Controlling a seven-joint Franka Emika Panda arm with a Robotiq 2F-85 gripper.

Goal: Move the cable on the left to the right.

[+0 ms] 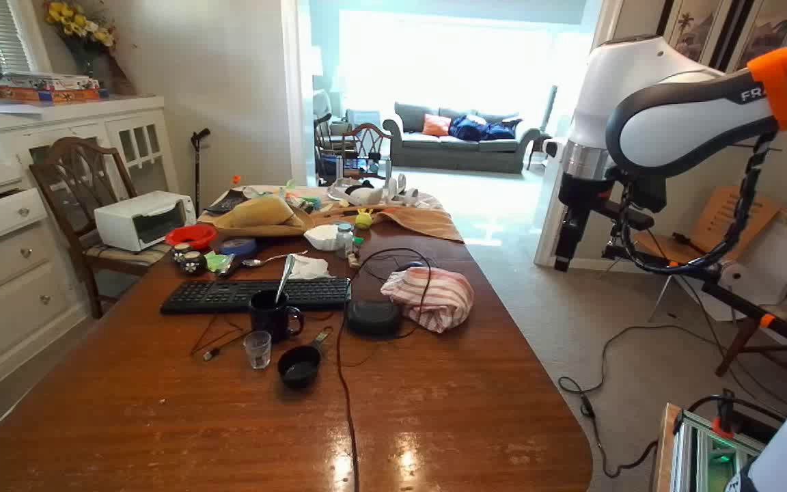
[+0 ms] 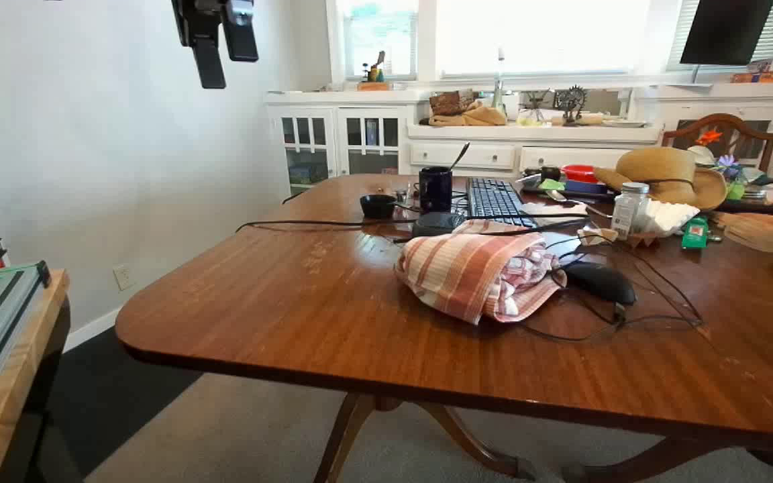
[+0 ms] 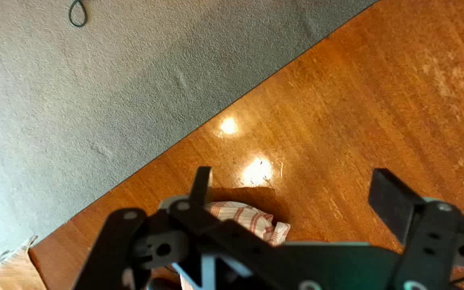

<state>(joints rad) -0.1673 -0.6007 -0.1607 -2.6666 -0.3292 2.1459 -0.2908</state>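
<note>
Currently, wrist view: my claw (image 3: 291, 177) is hanging spread, its fingers (image 3: 391, 203) standing wide apart, polished wood of the counter (image 3: 324, 125) showing between them. A striped cloth (image 3: 248, 213) is peeking out from behind the claw.

In an exterior view, I am holding the claw (image 2: 229, 72) high before the pale wall (image 2: 91, 134), fingers apart, well above the counter. The cable (image 2: 319, 222), thin and black, is stretching from the counter's edge past a small black cup (image 2: 378, 206) and a dark case (image 2: 437, 224), on toward the cloth; whether it is touching the cloth, I cannot tell. A black mouse (image 2: 598, 282) is resting just beside the cloth.

In an exterior view, the cable (image 1: 348, 410) is running up the counter between cup and case, then arching in a loop whose return side is crossing in front of the cloth. A dark mug (image 1: 267, 321) is standing upright, a utensil (image 1: 285, 279) leaning in it, a clear glass (image 1: 257, 350) just beside. A keyboard (image 1: 219, 296) is lying beyond the mug. My arm (image 1: 694, 123) is reaching in from the right.
</note>
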